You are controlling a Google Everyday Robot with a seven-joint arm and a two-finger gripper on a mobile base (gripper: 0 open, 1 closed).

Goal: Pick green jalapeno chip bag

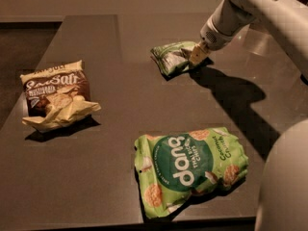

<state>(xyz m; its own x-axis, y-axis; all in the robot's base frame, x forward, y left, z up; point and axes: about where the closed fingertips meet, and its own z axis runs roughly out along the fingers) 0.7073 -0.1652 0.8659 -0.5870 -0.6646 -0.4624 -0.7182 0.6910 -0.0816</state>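
The green jalapeno chip bag [172, 57] is a small crinkly light-green bag lying at the far middle of the dark table [120, 105]. My gripper [198, 55] comes down from the upper right on a white arm [250, 4] and touches the bag's right end. The arm's dark shadow runs across the table to the right of the bag.
A larger green "dang" bag [190, 170] lies near the front edge. A brown-and-cream bag [57, 94] lies at the left. The robot's white body [284, 186] fills the lower right corner. The table's front edge runs along the bottom.
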